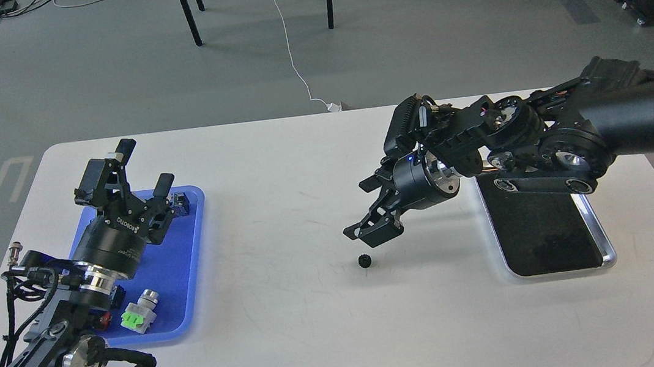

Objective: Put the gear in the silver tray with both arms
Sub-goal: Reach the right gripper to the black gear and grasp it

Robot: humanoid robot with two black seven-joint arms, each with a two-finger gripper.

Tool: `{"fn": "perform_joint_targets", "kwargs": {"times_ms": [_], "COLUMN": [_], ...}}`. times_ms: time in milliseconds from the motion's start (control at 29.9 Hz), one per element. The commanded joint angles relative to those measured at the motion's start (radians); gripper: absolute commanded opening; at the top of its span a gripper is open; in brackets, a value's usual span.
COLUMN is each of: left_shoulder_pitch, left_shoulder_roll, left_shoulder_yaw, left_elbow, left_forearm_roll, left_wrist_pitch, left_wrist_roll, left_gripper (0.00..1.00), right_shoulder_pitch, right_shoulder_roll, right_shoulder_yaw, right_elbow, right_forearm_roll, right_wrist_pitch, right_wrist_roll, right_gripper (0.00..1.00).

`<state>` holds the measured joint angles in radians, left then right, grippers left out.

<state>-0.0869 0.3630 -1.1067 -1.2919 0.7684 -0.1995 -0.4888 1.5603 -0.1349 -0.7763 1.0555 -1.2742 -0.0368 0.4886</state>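
A small black gear (pixel 364 260) lies on the white table (pixel 321 344) near its middle. My right gripper (pixel 366 234) hangs just above and slightly right of the gear, fingers pointing down and open, empty. The silver tray (pixel 603 238) with its black inner surface lies at the right, partly hidden by my right arm. My left gripper (pixel 143 167) is open and empty, raised over the far end of the blue tray (pixel 189 273) at the left.
The blue tray holds a green-and-grey button part (pixel 138 312) and a small dark part (pixel 180 201) at its far end. Table legs and a white cable (pixel 294 58) are on the floor beyond the table.
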Motion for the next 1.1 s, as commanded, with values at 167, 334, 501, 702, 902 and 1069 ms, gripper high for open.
{"fn": "perform_joint_targets", "kwargs": {"times_ms": [167, 334, 501, 702, 902, 1069], "left_shoulder_pitch": [0.006, 0.007, 0.009, 0.009, 0.009, 0.010], "left_shoulder_roll": [-0.001, -0.018, -0.024, -0.024, -0.027, -0.027], "left_shoulder_yaw": [-0.001, -0.001, -0.001, -0.002, -0.012, -0.012], "left_elbow": [-0.004, -0.004, -0.012, -0.012, -0.012, -0.012], "left_forearm_roll": [0.002, 0.002, 0.002, 0.002, 0.002, 0.002], "left_wrist_pitch": [0.000, 0.000, 0.000, 0.000, 0.000, 0.000], "left_wrist_roll": [0.000, 0.000, 0.000, 0.000, 0.000, 0.000], "left_gripper": [0.98, 0.98, 0.98, 0.98, 0.98, 0.98], "right_shoulder_pitch": [0.003, 0.000, -0.014, -0.058, -0.074, -0.083], "right_shoulder_roll": [0.072, 0.104, 0.129, 0.135, 0.135, 0.135], "right_shoulder_yaw": [-0.106, -0.159, -0.196, -0.224, -0.235, -0.235], "right_elbow": [-0.014, -0.015, -0.034, -0.084, -0.091, -0.089], "right_forearm_roll": [-0.004, -0.001, -0.001, -0.001, 0.001, 0.002], "right_wrist_pitch": [-0.018, -0.064, -0.097, -0.146, -0.161, -0.161], "right_wrist_roll": [0.000, 0.000, 0.000, 0.000, 0.000, 0.000], "right_gripper": [0.97, 0.92, 0.83, 0.68, 0.61, 0.61]}}
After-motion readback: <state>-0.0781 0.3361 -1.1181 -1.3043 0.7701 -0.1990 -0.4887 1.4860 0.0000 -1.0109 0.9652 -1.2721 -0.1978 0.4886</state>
